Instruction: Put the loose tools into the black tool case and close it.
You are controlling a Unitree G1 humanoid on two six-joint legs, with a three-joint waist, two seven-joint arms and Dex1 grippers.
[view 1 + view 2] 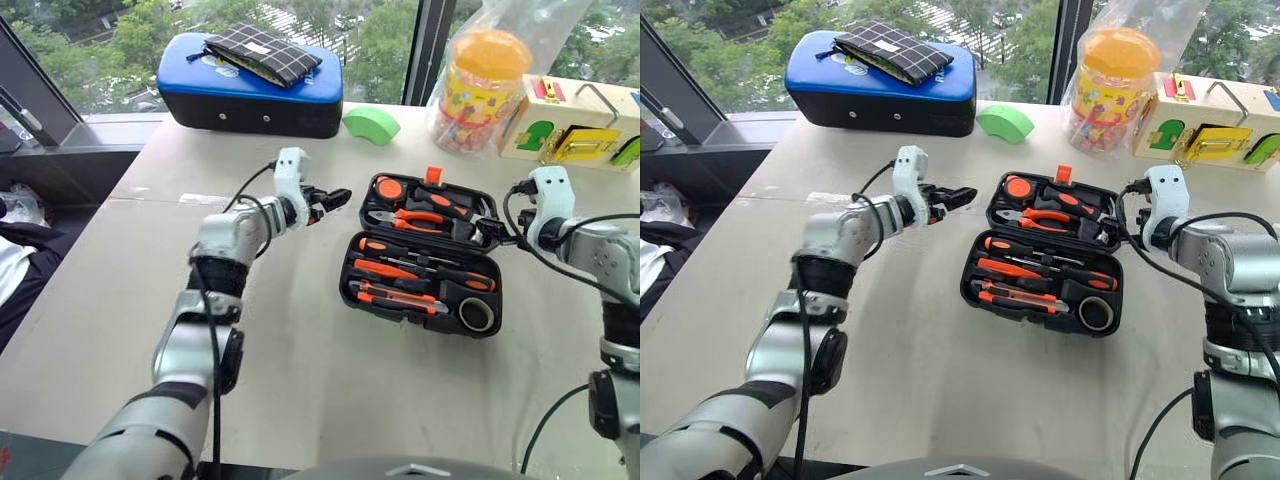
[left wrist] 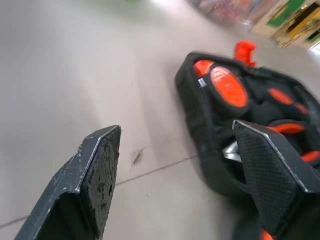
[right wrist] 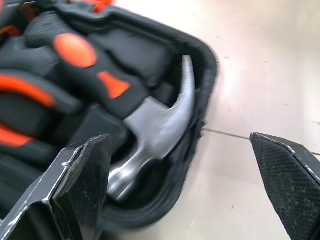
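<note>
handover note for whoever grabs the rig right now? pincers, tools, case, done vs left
Left pincer: open, empty, just left of the case's far half.
Right pincer: open, empty, at the case's right edge, by the hammer.
Tool case: lies open on the table, orange latch at the far edge.
Done: screwdrivers and utility knife sit in the near half.
Left: shut the case and latch it.

Both arms reach forward over the table, left gripper point(image 1: 338, 200) and right gripper point(image 3: 185, 185) spread wide, empty.
</note>
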